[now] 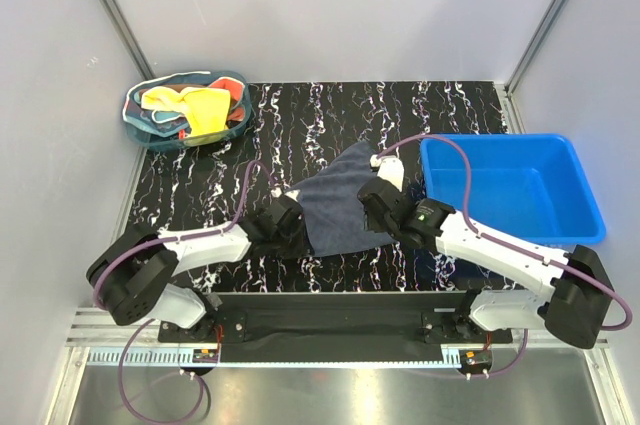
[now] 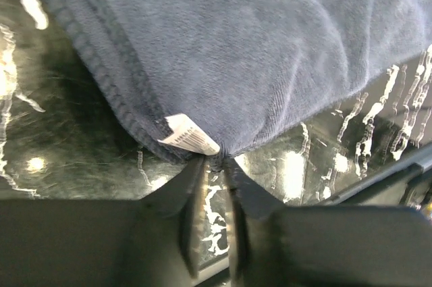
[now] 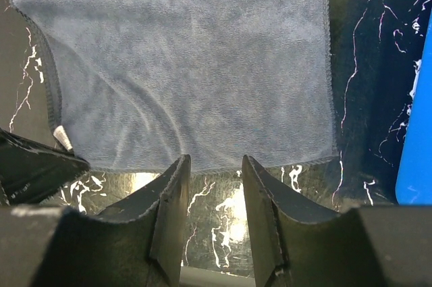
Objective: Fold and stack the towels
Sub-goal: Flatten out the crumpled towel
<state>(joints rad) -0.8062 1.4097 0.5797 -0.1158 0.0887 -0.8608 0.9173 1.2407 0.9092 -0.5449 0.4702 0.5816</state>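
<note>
Now | left claw (image 2: pixel 216 165) pinches grey-blue towel (image 2: pixel 256 44) corner | white tag (image 2: pixel 189 140) unreadable

Bare marbled tabletop (image 1: pixel 340 110) free across the upper centre of the top view, bounded by teal mesh basket (image 1: pixel 133 123) upper left, blue plastic bin (image 1: pixel 520 195) right, grey-blue towel (image 1: pixel 340 207) at centre.

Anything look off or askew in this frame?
Only mildly: the grey-blue towel lies skewed to the table edges, its tagged corner pinched in the left gripper. Nothing spilled or damaged.
</note>
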